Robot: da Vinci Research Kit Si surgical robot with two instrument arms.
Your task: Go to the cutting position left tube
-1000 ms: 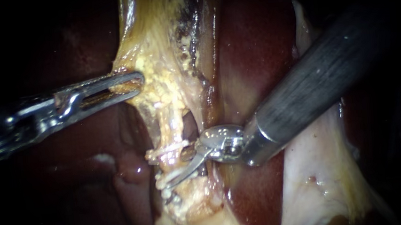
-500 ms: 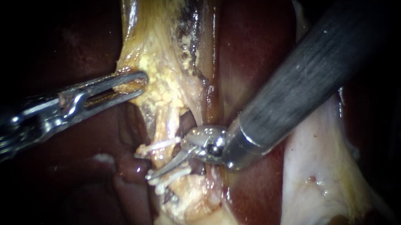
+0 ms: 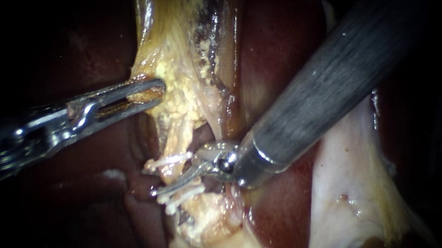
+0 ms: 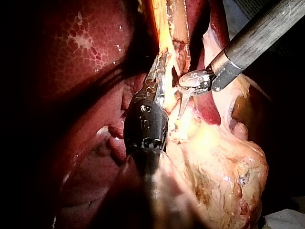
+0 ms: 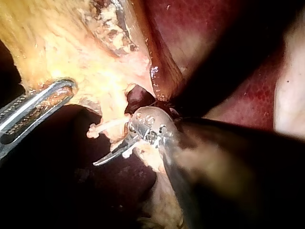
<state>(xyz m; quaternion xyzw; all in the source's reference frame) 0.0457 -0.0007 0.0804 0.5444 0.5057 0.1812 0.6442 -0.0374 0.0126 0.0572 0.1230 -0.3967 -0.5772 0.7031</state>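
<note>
Gripping the yellow fatty tissue (image 3: 177, 90), my left instrument (image 3: 146, 93) has its jaws clamped on it; my right instrument (image 3: 175, 178) lies across the left tube (image 3: 175, 142), between two clips (image 3: 174, 158). Only the left wrist view shows its blades apart; the right wrist view shows one curved blade, the other being hidden by tissue.

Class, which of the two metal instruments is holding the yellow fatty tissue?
The left instrument, silvery and slotted, grips the yellow fatty tissue; the dark-shafted right instrument points at the clipped tube.

White clip (image 5: 107, 126) just beside right tool (image 5: 114, 151)
</note>
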